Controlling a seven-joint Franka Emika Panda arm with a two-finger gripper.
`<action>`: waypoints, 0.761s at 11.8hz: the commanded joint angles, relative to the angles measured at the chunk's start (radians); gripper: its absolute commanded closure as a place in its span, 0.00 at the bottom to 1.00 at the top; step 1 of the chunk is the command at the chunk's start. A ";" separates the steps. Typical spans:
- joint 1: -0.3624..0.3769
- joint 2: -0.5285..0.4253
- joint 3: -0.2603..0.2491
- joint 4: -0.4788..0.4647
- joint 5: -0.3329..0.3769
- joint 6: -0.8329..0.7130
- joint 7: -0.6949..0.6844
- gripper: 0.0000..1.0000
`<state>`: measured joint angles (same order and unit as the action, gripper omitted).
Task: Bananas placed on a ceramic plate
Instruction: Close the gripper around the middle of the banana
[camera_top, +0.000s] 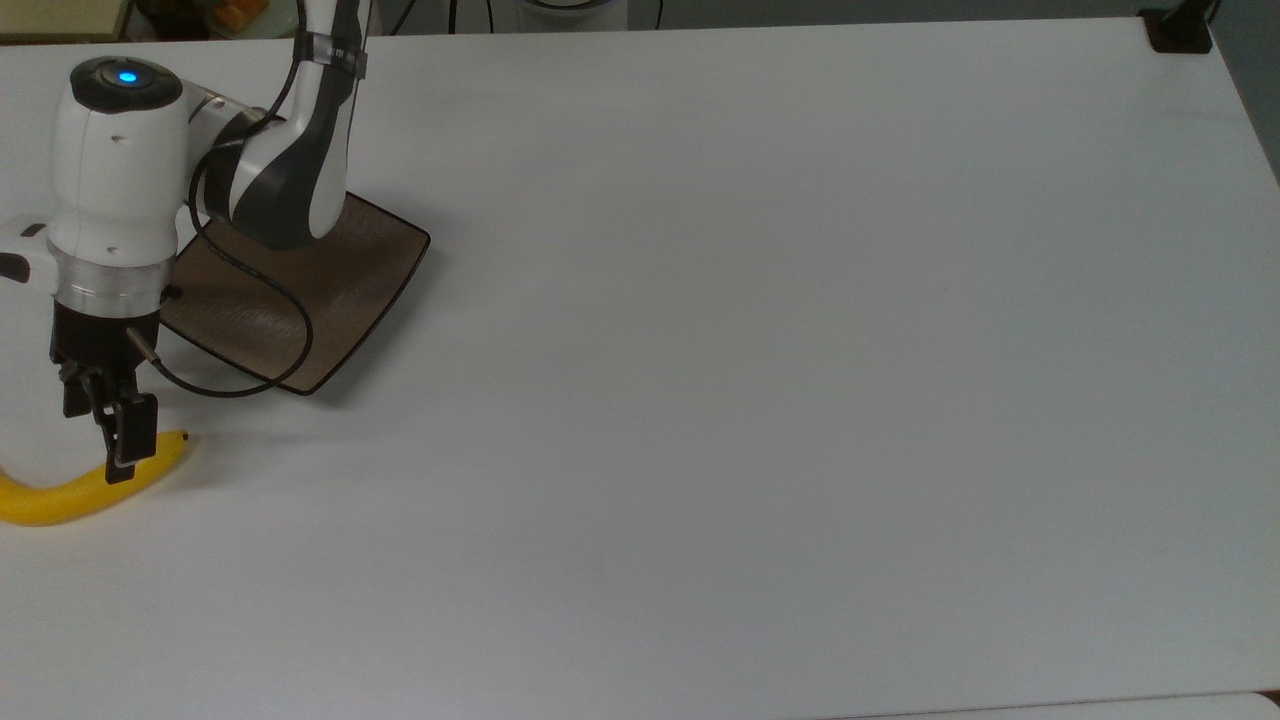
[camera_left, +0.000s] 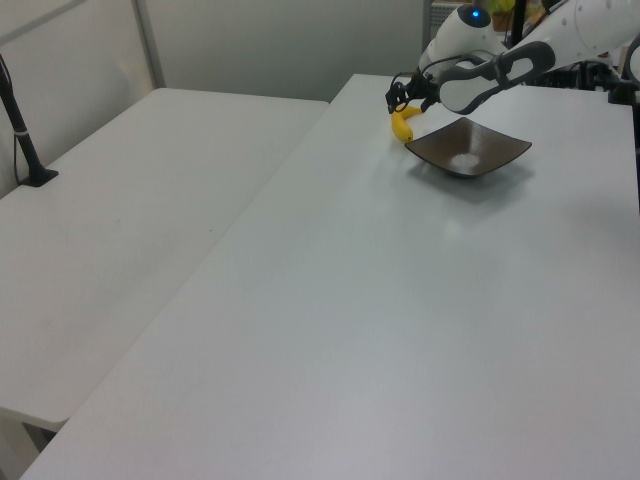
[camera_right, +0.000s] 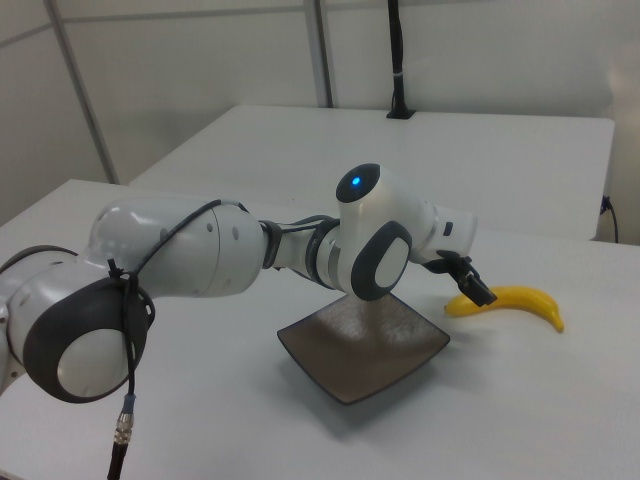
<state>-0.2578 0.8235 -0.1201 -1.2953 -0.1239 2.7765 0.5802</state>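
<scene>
Gripper sits over the banana near its dark-tipped end; whether it touches can't be told, but the fingers are spread wide open. Banana lies flat on the table, under and stretching away from the gripper toward the top view's left edge, curved, not lifted. In the right view the gripper points at the banana from the plate side, prob. so the grasp lands crosswise on the narrow body. Plate rests behind the gripper, near but apart from the fruit, partly under the arm's forearm, w/ nothing on it. Judgement: reach/grasp stage; lift and carry to plate not yet done. Short hop, since the plate sits just beside the banana.
</scene>
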 joint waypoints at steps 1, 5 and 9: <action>0.002 0.080 -0.013 0.102 -0.013 0.012 0.032 0.00; -0.009 0.106 -0.010 0.103 -0.011 0.012 0.032 0.00; -0.009 0.121 -0.012 0.102 -0.013 0.014 0.032 0.01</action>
<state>-0.2710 0.9260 -0.1218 -1.2158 -0.1239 2.7765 0.5836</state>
